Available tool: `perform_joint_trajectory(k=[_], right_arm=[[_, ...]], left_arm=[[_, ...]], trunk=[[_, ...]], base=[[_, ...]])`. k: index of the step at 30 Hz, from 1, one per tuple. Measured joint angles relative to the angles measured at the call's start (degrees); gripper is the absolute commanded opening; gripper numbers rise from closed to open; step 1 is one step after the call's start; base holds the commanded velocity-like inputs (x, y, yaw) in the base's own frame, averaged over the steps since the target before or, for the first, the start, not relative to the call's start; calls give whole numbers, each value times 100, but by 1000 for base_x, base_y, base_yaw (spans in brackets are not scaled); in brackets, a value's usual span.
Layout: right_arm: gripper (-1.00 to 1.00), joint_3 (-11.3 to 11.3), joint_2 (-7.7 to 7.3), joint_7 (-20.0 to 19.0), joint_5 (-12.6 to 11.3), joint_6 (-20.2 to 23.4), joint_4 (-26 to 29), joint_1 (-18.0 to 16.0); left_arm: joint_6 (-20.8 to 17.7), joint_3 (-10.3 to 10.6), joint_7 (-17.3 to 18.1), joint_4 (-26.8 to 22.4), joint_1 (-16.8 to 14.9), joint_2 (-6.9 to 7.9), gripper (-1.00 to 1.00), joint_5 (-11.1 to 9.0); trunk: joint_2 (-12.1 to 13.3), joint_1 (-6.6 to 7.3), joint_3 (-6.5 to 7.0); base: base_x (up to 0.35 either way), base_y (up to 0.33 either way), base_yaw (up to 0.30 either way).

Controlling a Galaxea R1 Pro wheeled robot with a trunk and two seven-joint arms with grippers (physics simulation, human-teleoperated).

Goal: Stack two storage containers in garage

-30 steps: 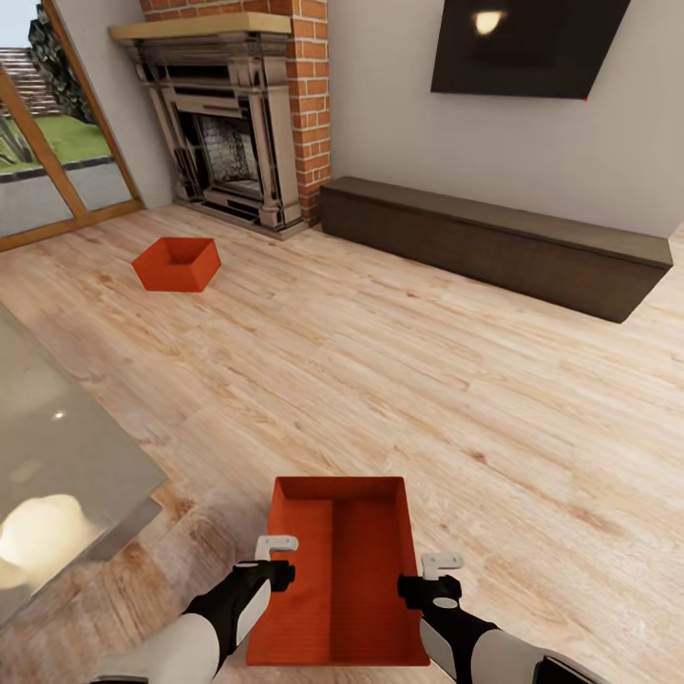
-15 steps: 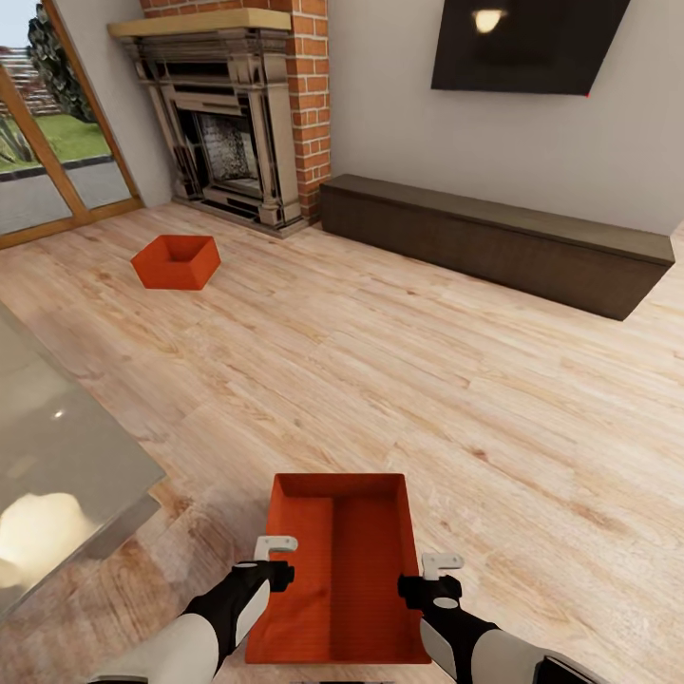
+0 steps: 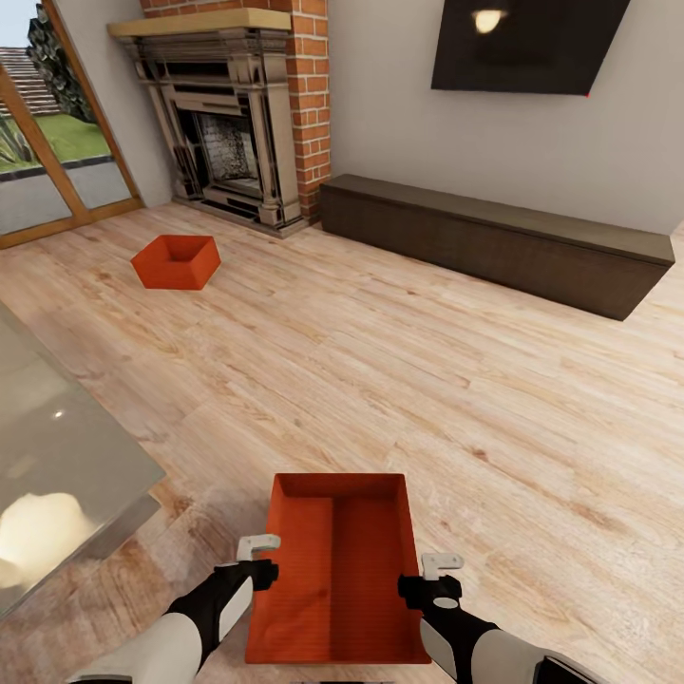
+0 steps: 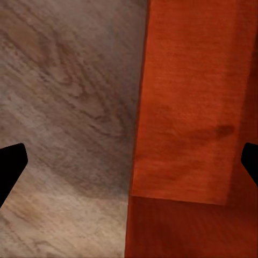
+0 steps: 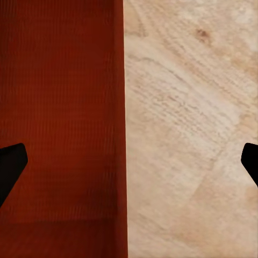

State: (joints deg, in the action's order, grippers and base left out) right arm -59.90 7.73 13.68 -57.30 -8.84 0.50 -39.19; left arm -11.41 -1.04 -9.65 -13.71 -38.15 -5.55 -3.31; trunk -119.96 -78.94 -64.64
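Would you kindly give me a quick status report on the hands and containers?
Both hands open, left hand and right hand flanking near container. Second container by fireplace. Glass table close on left.

brick fireplace (image 3: pixel 228 142) | wall TV (image 3: pixel 527 43) | low cabinet (image 3: pixel 494 242) | glass table (image 3: pixel 57 456)

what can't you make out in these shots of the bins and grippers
- Near orange-red open-top bin: its underside, hidden from view.
- Far orange-red bin: contents, too small.
- Left gripper, right gripper: wrist views show only dark fingertips at the edges; wall contact unclear.
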Motion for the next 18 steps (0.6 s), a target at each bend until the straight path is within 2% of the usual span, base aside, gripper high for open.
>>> perform_joint_trajectory(k=[9, 18], right_arm=[[100, 0, 0, -15, 0, 5, 0, 0], [100, 1, 0, -30, -1, 3, 0, 0]], left_arm=[[3, 23, 0, 32, 0, -24, 100, 14], [3, 30, 1, 39, 0, -32, 100, 21]], trunk=[[0, 0, 0], [-359, -197, -161]], base=[[0, 0, 0], [0, 0, 0]])
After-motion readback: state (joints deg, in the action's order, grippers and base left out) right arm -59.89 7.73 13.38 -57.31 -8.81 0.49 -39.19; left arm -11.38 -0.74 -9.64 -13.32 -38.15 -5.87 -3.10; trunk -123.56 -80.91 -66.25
